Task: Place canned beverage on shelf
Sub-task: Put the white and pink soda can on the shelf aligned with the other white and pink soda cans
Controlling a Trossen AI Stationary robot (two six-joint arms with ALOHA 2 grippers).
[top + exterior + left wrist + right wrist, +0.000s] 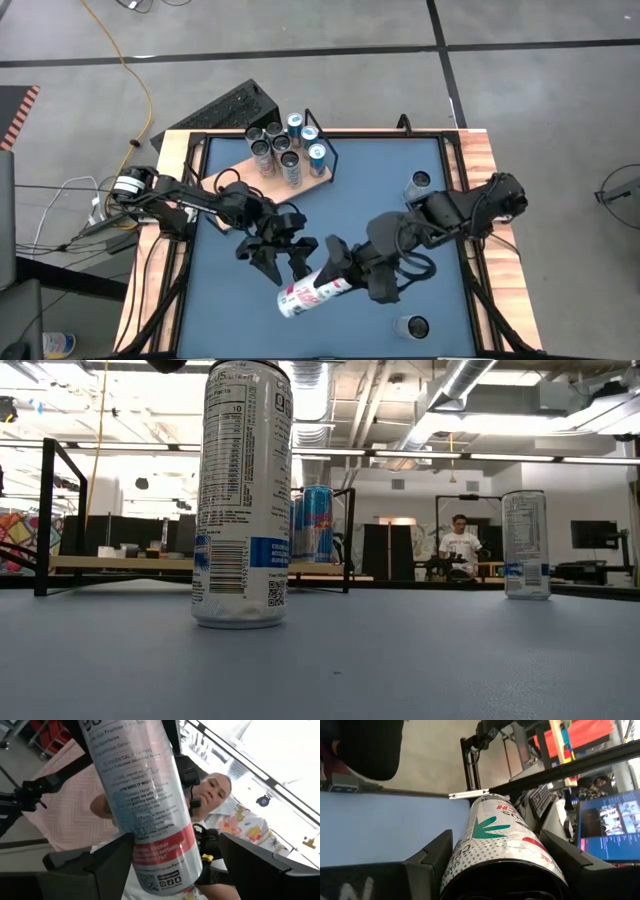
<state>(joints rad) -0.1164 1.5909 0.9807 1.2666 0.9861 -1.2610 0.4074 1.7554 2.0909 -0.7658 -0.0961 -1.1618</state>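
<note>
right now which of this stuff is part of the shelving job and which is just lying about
In the job:
- can, gripped by the right gripper
- left gripper, open around the can's other end
- shelf, with shelved cans

Lying about:
- loose cans on the table, perhaps next
- keyboard
- yellow cable

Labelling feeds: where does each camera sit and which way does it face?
High view: above the table, facing straight down; both arms, left claw and right claw at the tall white-and-red drink can.
Low view: tabletop height, facing level across the blue tabletop to the pale-wood shelf board; no arm clearly shows.
Left wrist view: on the left arm, facing that can past its own fingers.
Right wrist view: on the right arm, facing along the can between its fingers.
Shared: all but the low view show that can.
</note>
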